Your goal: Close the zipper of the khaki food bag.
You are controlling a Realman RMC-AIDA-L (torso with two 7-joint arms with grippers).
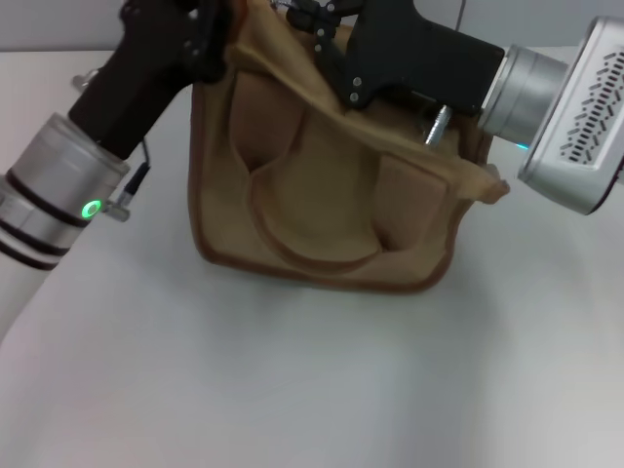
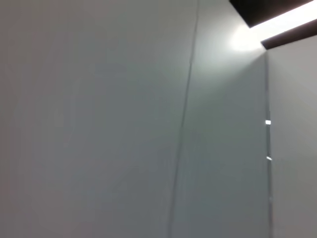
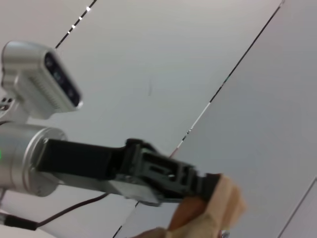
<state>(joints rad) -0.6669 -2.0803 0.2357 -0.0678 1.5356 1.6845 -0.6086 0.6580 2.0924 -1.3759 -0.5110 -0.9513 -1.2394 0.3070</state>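
The bag [image 1: 322, 214] is seen tilted on the worktop [image 1: 292, 390], its far top edge held up. At that edge's left corner the left tool [image 1: 210, 44] is clenched on fabric; the right tool [image 1: 327, 34] is placed mid-edge, shut, what it grips untellable. The zipper is hidden; fabric could slip free if pulled unevenly.

The bag [image 1: 322, 195] top runs past the head view's upper edge. Both claw tips, left [image 1: 210, 29] and right [image 1: 317, 19], are cut off there. The zipper is not discernible.
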